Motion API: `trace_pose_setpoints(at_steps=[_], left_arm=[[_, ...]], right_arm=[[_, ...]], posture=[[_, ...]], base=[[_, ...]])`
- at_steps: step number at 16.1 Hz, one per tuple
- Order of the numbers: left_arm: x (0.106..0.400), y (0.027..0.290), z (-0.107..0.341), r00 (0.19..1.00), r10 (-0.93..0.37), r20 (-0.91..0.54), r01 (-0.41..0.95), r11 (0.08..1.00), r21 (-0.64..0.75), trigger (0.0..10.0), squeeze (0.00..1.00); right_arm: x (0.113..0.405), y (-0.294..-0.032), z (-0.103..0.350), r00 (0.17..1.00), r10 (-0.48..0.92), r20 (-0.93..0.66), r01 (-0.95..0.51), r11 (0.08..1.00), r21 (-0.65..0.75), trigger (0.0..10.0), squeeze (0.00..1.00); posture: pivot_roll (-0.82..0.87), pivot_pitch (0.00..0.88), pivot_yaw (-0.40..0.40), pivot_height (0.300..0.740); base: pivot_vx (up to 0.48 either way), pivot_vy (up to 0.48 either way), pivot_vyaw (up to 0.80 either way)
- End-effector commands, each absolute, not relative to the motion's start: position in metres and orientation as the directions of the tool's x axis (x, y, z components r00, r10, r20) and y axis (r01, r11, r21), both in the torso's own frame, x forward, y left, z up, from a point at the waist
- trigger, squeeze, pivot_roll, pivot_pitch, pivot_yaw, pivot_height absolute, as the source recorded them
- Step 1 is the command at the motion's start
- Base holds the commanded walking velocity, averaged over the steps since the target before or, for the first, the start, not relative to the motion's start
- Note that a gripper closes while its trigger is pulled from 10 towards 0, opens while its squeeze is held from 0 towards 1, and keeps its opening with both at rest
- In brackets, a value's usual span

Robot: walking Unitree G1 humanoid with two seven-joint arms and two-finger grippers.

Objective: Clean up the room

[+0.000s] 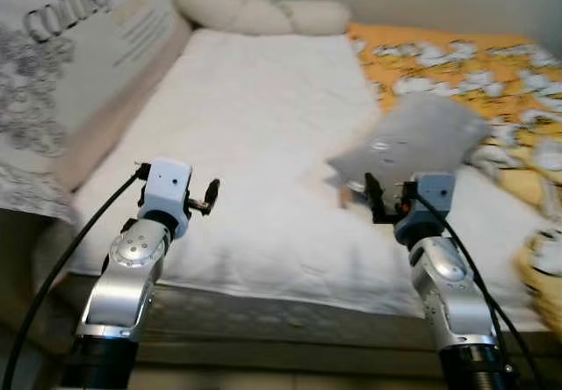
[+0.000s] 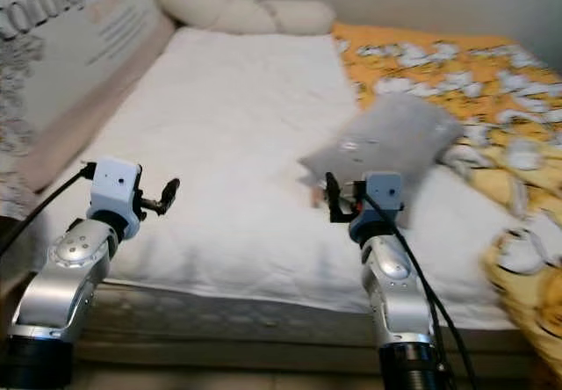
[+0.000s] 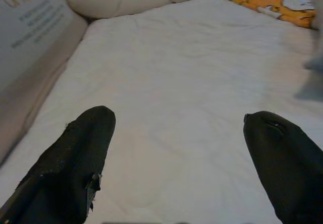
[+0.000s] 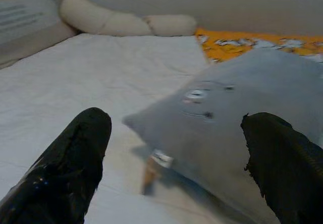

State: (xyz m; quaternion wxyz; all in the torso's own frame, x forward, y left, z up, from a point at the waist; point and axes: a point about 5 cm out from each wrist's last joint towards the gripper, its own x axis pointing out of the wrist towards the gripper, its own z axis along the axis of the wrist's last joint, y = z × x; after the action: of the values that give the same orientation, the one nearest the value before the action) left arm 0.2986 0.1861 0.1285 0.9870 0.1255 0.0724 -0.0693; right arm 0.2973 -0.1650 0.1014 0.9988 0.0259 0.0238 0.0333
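The right gripper (image 4: 176,148) is hovering with its jaws spread wide, just behind the grey pillow (image 1: 408,148), so the step in hand looks like letting go of that pillow. To do it well, the jaws should be closing over the near corner, where the stuffing is thin enough to pinch, rather than pushing at the plump middle; a firm bite on the seam should keep the soft cloth from slipping out on the lift.

The pillow is in the air right of centre in the head views, above the white bed (image 1: 255,126) beside the orange patterned blanket (image 1: 465,65). It is showing small dark face markings and a little tag hanging at its near edge. The left gripper (image 3: 176,153) is waiting over bare sheet, jaws wide too.
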Motion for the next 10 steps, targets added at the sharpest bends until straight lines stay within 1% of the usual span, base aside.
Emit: trace_pose_setpoints(at_steps=[1,4,7,10], left_arm=[[0.2991,0.1891,0.1299,0.981,-0.109,-0.159,0.147,0.955,0.257,10.0,0.0],[0.2999,0.1891,0.13,0.981,-0.109,-0.158,0.149,0.953,0.263,10.0,0.0],[0.3006,0.1895,0.1331,0.984,-0.108,-0.142,0.136,0.969,0.206,10.0,0.0],[0.3002,0.1912,0.1322,0.982,-0.119,-0.148,0.147,0.969,0.197,10.0,0.0]], right_arm=[[0.2983,-0.1603,0.1018,0.996,0.079,-0.042,-0.076,0.995,0.067,10.0,0.0],[0.2981,-0.159,0.1009,0.995,0.084,-0.048,-0.081,0.994,0.069,10.0,0.0],[0.2979,-0.1569,0.0993,0.994,0.093,-0.058,-0.089,0.994,0.06,10.0,0.0],[0.2981,-0.1545,0.0978,0.993,0.099,-0.067,-0.096,0.994,0.05,10.0,0.0]], posture=[[0.01,0.0,-0.013,0.74],[0.01,0.0,-0.013,0.74],[0.01,0.0,-0.012,0.74],[0.01,0.0,-0.014,0.74]], base=[[0.0,-0.409,0.0],[0.0,-0.405,0.0],[0.0,0.0,0.0],[0.0,0.0,0.0]])
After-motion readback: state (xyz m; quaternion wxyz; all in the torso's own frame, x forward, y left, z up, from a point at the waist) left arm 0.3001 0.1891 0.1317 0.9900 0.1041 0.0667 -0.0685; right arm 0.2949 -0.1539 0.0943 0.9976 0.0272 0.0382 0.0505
